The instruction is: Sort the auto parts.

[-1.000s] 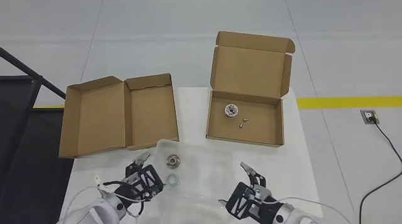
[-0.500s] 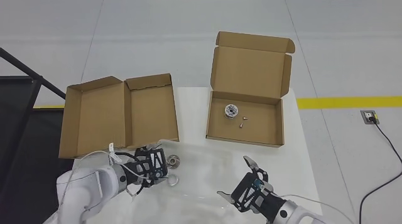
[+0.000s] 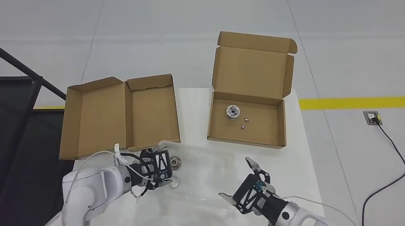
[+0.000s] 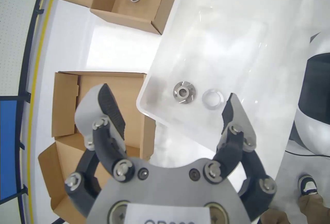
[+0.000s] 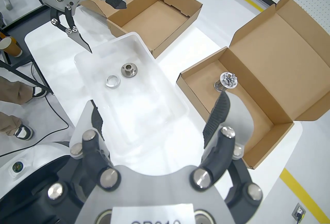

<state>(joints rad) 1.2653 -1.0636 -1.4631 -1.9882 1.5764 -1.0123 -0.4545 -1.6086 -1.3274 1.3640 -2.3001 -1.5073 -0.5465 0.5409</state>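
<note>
A clear plastic tray (image 3: 209, 163) lies between two open cardboard boxes. In it are a flanged metal hub (image 4: 184, 92) (image 5: 129, 70) (image 3: 176, 161) and a metal ring (image 4: 212, 98) (image 5: 112, 81). My left gripper (image 4: 170, 106) (image 5: 103, 25) (image 3: 163, 168) hangs open high above the tray's left end, with both parts ahead of its fingers. My right gripper (image 5: 158, 116) (image 3: 234, 177) is open and holds nothing, over the tray's near right end. The right box (image 3: 266, 134) holds a cylindrical toothed part (image 3: 233, 111) (image 5: 227, 81) and two small screws (image 3: 245, 123).
The left box (image 3: 120, 115) (image 5: 154, 16) has nothing in it and touches the tray's far left corner. A paper cup (image 5: 10, 45) stands on a dark side stand left of the table. Cables lie on the floor.
My left gripper has turned and moved a little forward and right, at the tray's left end beside the hub. The right gripper shifted slightly, then stayed still.
</note>
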